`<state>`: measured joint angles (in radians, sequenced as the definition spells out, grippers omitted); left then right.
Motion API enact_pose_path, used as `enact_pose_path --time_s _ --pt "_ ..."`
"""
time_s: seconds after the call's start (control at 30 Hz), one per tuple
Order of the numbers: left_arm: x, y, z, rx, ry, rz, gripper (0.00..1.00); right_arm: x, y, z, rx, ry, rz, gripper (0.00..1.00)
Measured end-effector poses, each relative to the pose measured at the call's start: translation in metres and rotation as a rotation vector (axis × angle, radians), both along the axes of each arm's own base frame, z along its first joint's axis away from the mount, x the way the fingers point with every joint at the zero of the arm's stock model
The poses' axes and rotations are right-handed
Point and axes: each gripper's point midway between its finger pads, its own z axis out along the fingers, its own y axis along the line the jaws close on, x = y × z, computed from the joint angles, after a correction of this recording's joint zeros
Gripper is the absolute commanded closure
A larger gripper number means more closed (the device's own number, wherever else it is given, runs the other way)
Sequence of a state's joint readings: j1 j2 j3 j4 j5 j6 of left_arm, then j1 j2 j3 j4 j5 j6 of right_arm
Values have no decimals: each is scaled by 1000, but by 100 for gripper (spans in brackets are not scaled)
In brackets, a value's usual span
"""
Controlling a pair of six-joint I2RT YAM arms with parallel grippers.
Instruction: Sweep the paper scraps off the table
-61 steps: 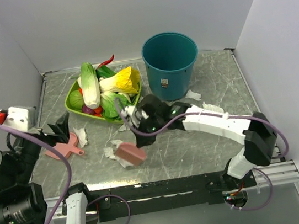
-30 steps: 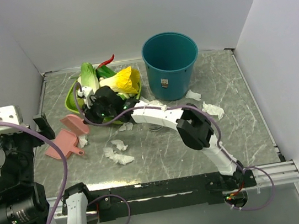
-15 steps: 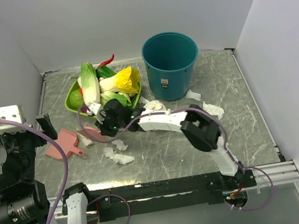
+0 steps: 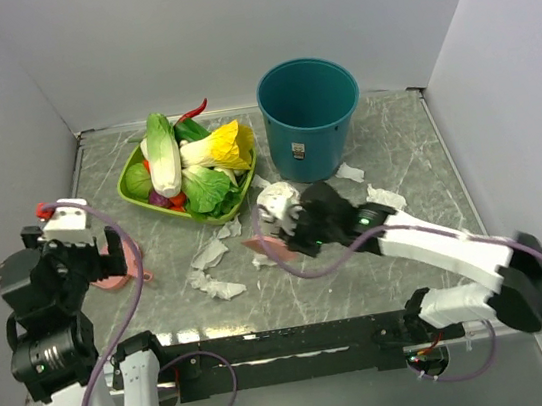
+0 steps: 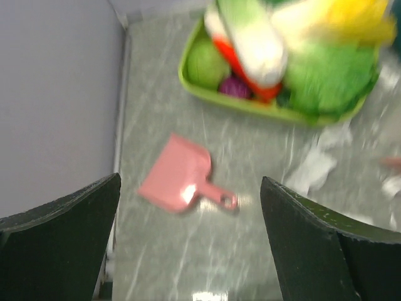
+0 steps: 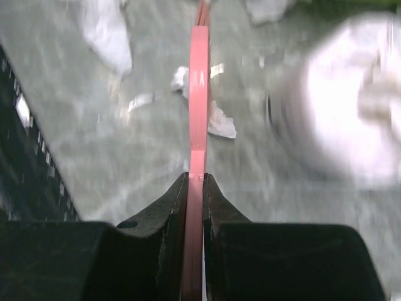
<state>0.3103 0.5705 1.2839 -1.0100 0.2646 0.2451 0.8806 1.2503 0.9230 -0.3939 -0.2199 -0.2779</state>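
Several crumpled white paper scraps [image 4: 210, 256] lie on the grey marble-patterned counter [image 4: 363, 281] just left of the flat pink sweeper blade [image 4: 264, 252] clamped in my right pincer [image 4: 287, 241]; seen from above, I judge a wide stroke could knock the upright white tissue roll [image 4: 276, 202] just beside it. My left pincer [image 5: 188, 251] hangs wide open and empty above the pink plastic dustpan [image 5: 175, 179], whose handle, not its mouth, points toward the scraps, so they may slide past. Edge-on from my right wrist, the blade's long axis runs straight ahead, while the shapeless wads point nowhere.
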Motion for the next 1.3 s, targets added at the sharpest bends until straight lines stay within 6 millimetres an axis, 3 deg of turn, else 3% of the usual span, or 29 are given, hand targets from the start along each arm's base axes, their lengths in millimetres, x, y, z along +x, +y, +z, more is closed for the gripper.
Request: enact_pose_path --time_s 0.1,0.23,0.37,0.77,1.0,1.3 --pt "-3 8 -45 25 160 9 1 -22 -25 14 50 -23 14 100" --pt "-1 19 -108 9 403 18 10 -30 -22 51 176 -82 35 100" --pt "14 23 -152 -66 609 16 16 -33 -20 56 205 -66 34 100" --pt "79 38 -228 -191 819 27 36 -53 -40 86 274 -98 32 100" --pt "101 42 -277 -216 948 0 46 -49 -47 90 274 -109 5 100" --pt "123 35 -313 -198 1009 -43 72 -36 -55 87 263 -110 -51 100"
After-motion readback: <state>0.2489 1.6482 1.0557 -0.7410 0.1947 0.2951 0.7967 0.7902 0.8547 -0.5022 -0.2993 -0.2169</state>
